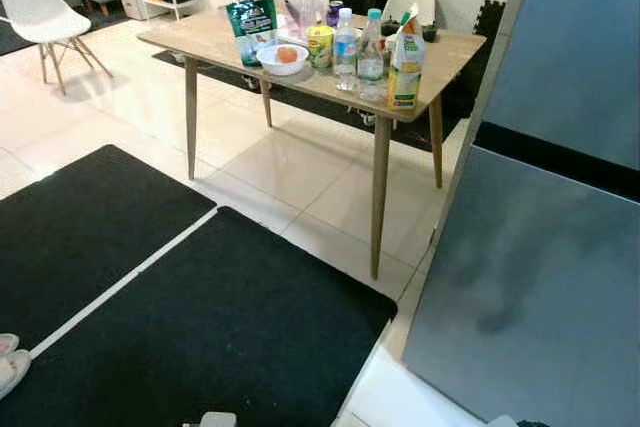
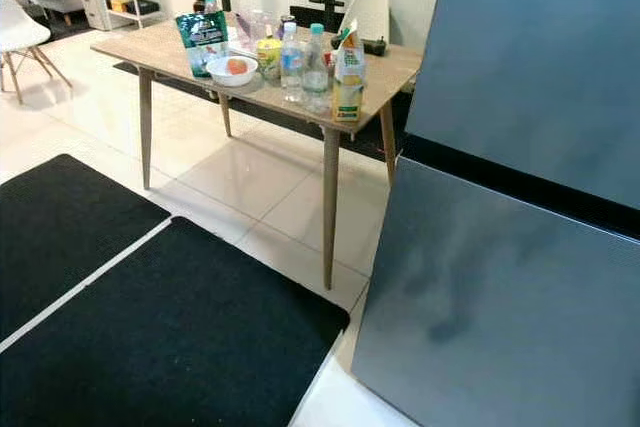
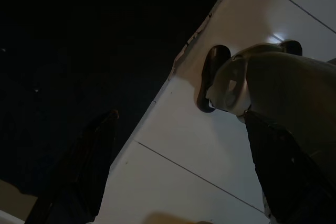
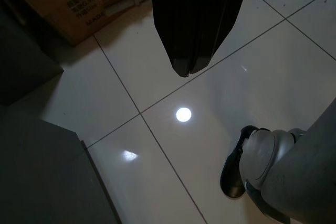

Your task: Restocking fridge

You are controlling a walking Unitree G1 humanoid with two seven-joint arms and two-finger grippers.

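The tall grey fridge (image 1: 540, 287) stands on the right with its doors closed. To its left, a wooden table (image 1: 215, 37) carries a green bag (image 1: 252, 27), a white bowl (image 1: 282, 59) with an orange fruit, a yellow can (image 1: 320, 47), two water bottles (image 1: 346, 47) and a juice carton (image 1: 405, 62). My left gripper (image 3: 182, 115) hangs open over the edge of a black mat and white tiles. My right gripper (image 4: 185, 71) hangs shut over the tiles, holding nothing.
Black mats (image 1: 200, 337) cover the floor in front of me, with white tiles between them and the table. A white chair (image 1: 40, 12) stands far left. Near my right gripper a cardboard box (image 4: 79, 3) sits on the floor. My own foot (image 4: 236, 166) shows below.
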